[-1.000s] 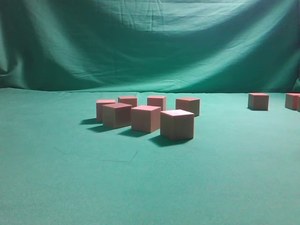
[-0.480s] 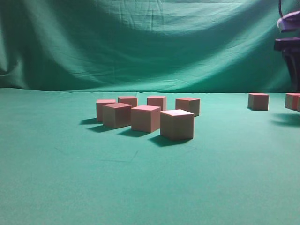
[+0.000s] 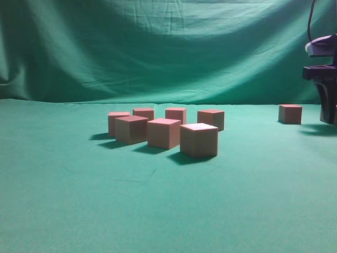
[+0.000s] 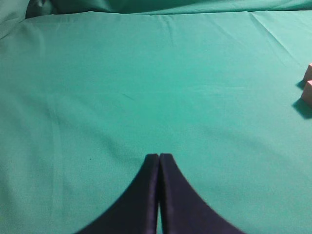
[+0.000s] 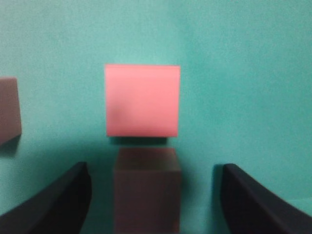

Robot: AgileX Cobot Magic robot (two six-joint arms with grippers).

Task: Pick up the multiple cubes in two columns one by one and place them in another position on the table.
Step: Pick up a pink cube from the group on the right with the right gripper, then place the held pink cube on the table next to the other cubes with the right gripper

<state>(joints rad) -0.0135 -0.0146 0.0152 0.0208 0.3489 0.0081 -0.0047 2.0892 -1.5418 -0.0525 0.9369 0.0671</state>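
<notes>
My right gripper (image 5: 151, 195): jaws wide, straddling a cube (image 5: 146, 190), no contact. Left gripper (image 4: 159, 158): closed, empty, above table (image 4: 146, 87).

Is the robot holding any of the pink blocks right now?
No. The right pincer is open around a cube, not touching it. The left pincer is shut and empty.

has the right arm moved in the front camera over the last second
Yes. The right gripper was out of frame, then came in at the right edge and down, now hiding the far-right cube beside the lone cube.
</notes>
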